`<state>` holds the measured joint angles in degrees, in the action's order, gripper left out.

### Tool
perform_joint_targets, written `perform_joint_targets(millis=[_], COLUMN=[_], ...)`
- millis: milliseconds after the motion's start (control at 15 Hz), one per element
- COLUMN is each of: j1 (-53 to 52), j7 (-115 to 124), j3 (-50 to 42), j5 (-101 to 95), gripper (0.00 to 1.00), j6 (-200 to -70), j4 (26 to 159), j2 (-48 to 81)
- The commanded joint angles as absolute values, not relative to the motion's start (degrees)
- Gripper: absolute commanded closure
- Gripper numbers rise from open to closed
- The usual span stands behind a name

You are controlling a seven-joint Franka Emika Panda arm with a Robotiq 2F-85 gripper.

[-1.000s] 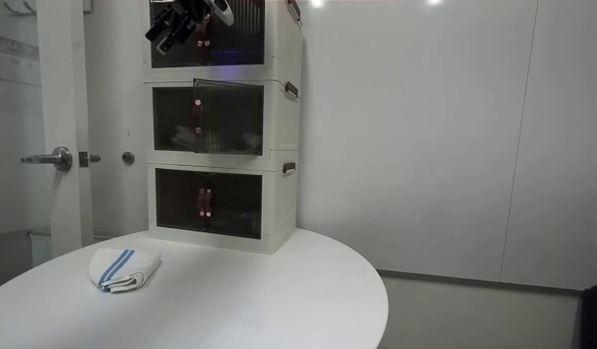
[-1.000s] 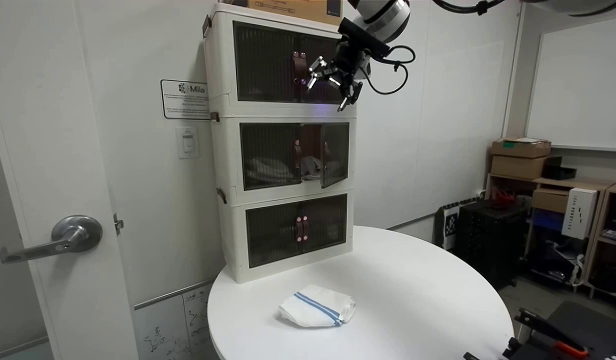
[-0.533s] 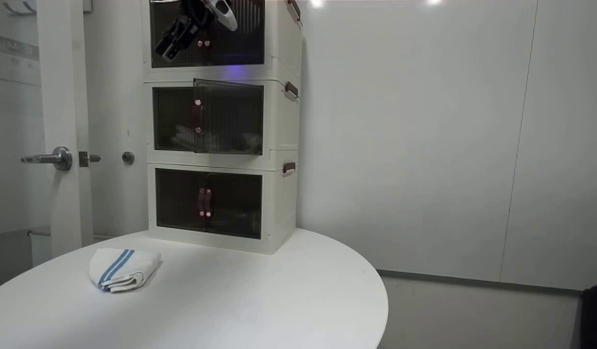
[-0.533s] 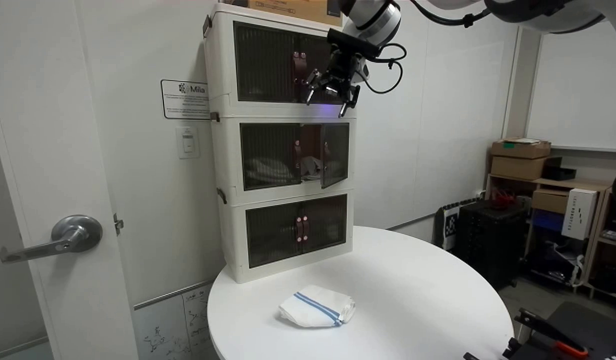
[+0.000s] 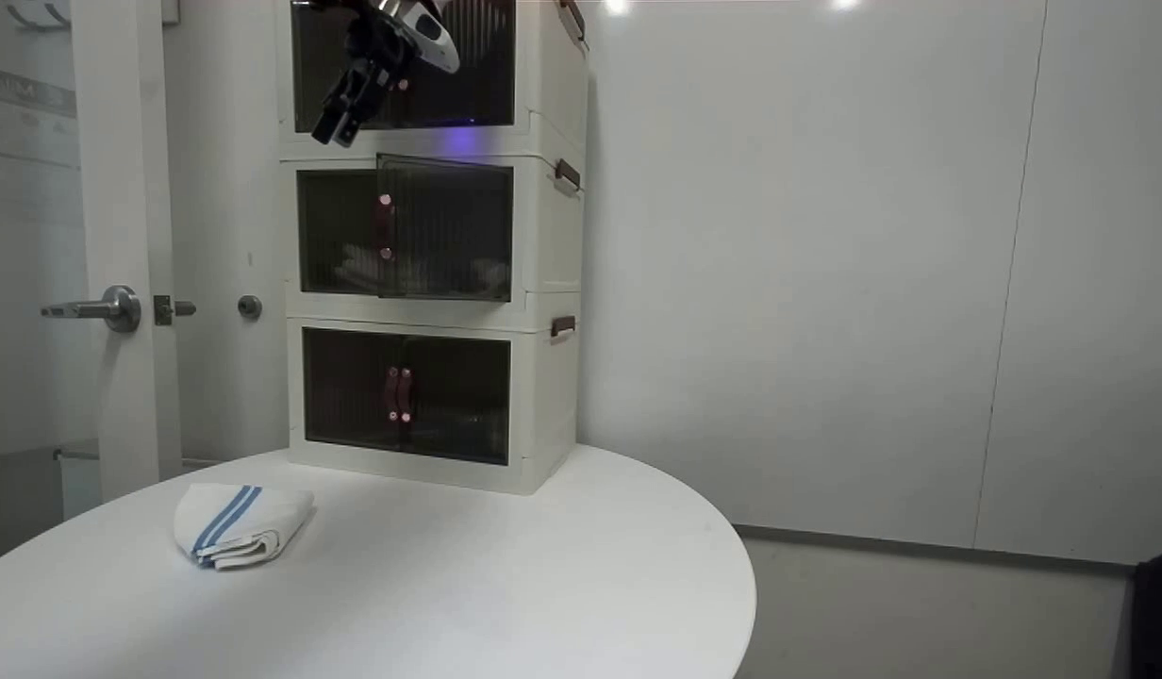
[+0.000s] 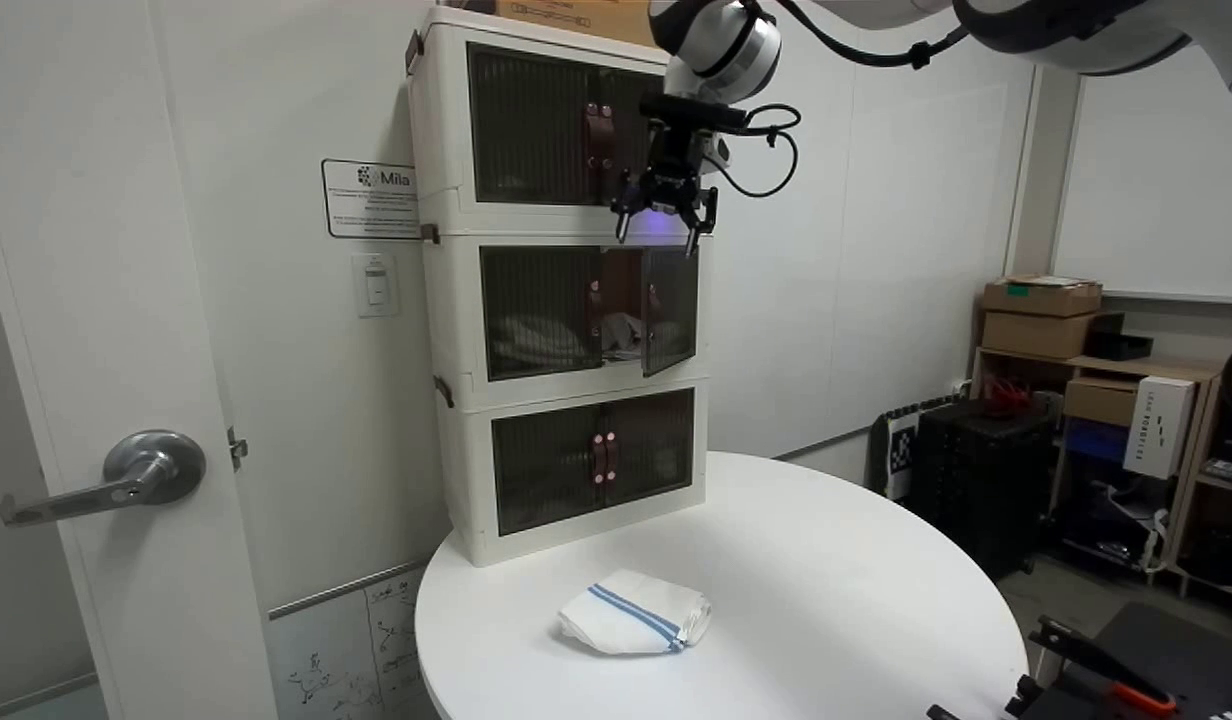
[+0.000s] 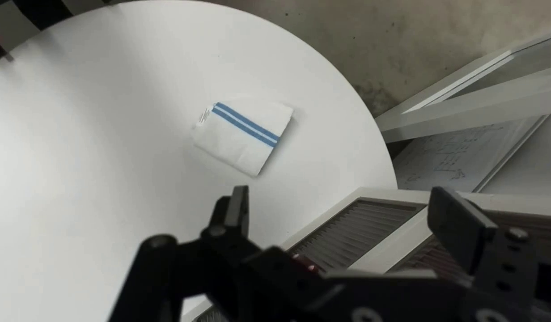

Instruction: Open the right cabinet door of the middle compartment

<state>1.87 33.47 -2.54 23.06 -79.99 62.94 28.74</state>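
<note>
Right cabinet door point(image 6: 678, 315), ajar, below hand point(image 6: 657, 246)

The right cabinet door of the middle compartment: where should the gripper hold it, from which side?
Probably best by its free left edge, near the handle, from the front left: the right cabinet door stands ajar, so that edge juts out.

Light was cool, soft, diffuse. Two white glare spots sat high on wall point(image 5: 807, 264); violet glow tinted upper white front of cabinet point(image 5: 430, 314) in both exterior views. Detail behind middle right cabinet door point(image 5: 449, 222) was murky. In wrist view table point(image 7: 141, 156) was bright, nearly washed out at left, soft shadow beside towel point(image 7: 244, 138). Gripper point(image 7: 339, 191) there was dark, blurred, out of focus.
</note>
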Motion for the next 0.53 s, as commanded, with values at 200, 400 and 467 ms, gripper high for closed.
perform_joint_targets(millis=[200,400,467], j1=[1.63,1.96,2.05], j7=[30.96,29.91,29.96], j3=[-3.46,-3.37,-3.43], j5=[17.37,16.26,15.97], gripper=[0.00,0.00,0.00], j6=[-87.07,-89.85,-90.35], j4=[62.12,62.35,62.47], j2=[29.51,29.86,29.97])
